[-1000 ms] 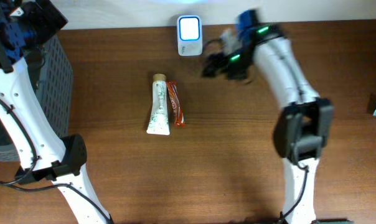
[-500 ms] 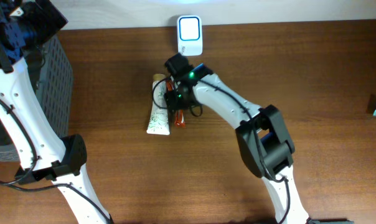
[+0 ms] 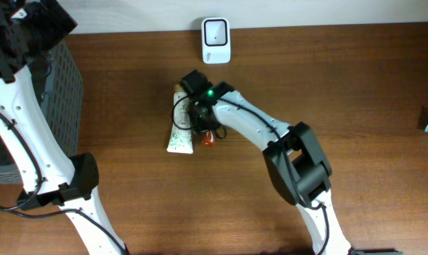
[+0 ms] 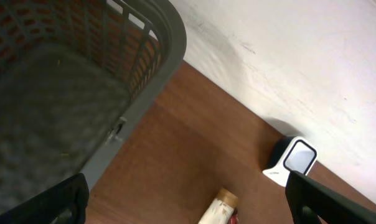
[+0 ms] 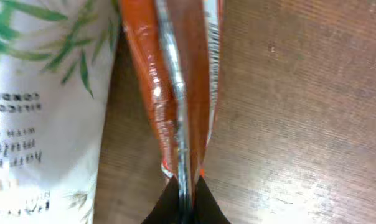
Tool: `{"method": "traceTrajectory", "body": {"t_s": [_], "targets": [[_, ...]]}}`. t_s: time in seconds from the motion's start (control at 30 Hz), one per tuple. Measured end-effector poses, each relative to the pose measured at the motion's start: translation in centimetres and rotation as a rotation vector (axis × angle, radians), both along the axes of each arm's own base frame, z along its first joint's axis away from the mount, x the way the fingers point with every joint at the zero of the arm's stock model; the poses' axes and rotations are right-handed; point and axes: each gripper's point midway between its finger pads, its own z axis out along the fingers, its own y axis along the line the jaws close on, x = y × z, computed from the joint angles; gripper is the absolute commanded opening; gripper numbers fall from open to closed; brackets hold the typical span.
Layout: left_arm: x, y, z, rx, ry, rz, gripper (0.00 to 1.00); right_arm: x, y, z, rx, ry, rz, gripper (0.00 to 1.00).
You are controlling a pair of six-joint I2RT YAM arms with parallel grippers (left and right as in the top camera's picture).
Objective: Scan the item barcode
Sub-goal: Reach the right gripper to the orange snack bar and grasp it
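Swung over from scanner, now clamping right gripper on light, slippery seam of snack bar; holding left gripper wide.

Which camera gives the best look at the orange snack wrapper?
The right wrist view: the orange wrapper is large and close there, with the right fingers pinched on its seam. Overhead shows only its lower end beside the white tube, the rest hidden under the arm. Left wrist catches just a red sliver at the bottom edge.
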Motion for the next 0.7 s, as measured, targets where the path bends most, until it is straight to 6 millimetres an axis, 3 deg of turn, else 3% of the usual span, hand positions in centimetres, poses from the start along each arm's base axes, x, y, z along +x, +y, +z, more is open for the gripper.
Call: {"method": "traceTrajectory", "body": {"t_s": [0.07,0.1,0.2,0.27,0.37,0.43,0.5,0.6,0.7], "targets": [[0.0,0.0,0.0,0.000,0.000,0.000,0.99,0.2,-1.3,0.3,0.082,0.084,-0.038,0.04],[0.0,0.0,0.0,0.000,0.000,0.000,0.99,1.0,-3.0,0.4,0.137,0.131,-0.083,0.04],[0.0,0.0,0.0,0.000,0.000,0.000,0.99,0.8,-6.4,0.7,0.240,0.267,-0.163,0.04],[0.0,0.0,0.0,0.000,0.000,0.000,0.99,0.8,-9.8,0.0,0.297,0.344,-0.253,0.04],[0.0,0.0,0.0,0.000,0.000,0.000,0.99,-0.1,-13.4,-1.4,0.356,0.429,-0.351,0.32],[0.0,0.0,0.0,0.000,0.000,0.000,0.99,-0.1,-14.9,-1.2,0.405,0.463,-0.405,0.43],[0.0,0.0,0.0,0.000,0.000,0.000,0.99,0.0,-17.1,-0.8,0.397,0.480,-0.459,0.45],[0.0,0.0,0.0,0.000,0.000,0.000,0.99,0.4,-21.9,1.0,0.310,0.476,-0.523,0.47],[0.0,0.0,0.0,0.000,0.000,0.000,0.99,2.5,-23.2,4.8,0.268,0.381,-0.465,0.51]]}}
